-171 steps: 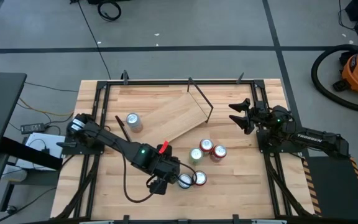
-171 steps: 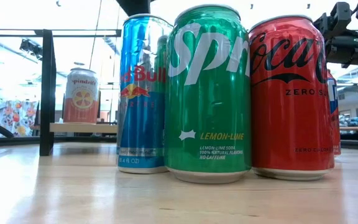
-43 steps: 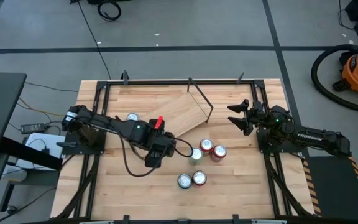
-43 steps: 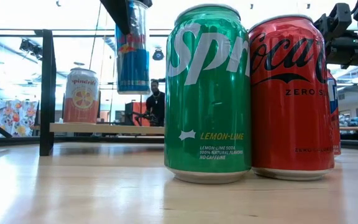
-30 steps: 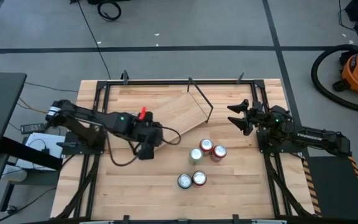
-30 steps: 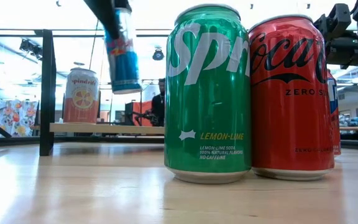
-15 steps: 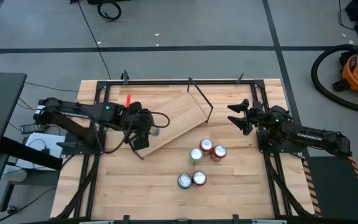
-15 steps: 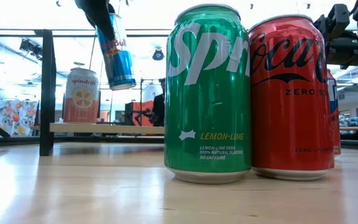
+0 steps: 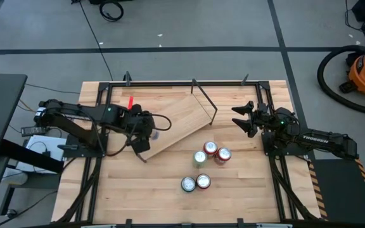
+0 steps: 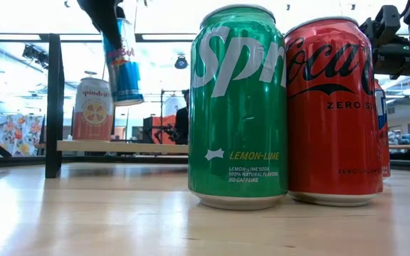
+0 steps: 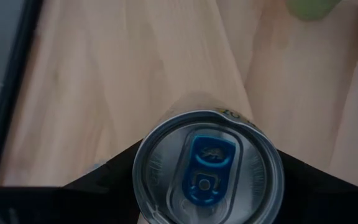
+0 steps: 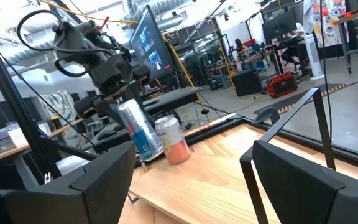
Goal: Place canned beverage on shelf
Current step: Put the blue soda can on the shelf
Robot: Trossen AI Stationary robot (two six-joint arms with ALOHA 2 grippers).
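The left gripper (image 9: 149, 130) has carried the blue Red Bull can (image 10: 122, 64) up off the tabletop and away from the cluster of cans it stood in moments ago. It has travelled to the near-left end of the shelf (image 9: 182, 114), and over the last half second it has barely shifted, which suggests the carry is ending and the lowering is about to begin. The jaws are clamped on the can just below its rim. The left wrist view shows the silver lid with its blue tab (image 11: 208, 163) wedged between the dark fingers.

In the low view the can hangs tilted, clear above the shelf plank and just beside the pink Spindrift can (image 10: 92, 109) already standing on the shelf. In the right wrist view the two cans look nearly touching. The judgement is that the can must be brought upright and set down without knocking the Spindrift can.

The green Sprite can (image 10: 238, 107) and the red Coca-Cola Zero can (image 10: 332, 110) stand well away from the shelf. The right gripper (image 9: 243, 118) waits off the shelf's right end with its jaws apart, holding nothing.
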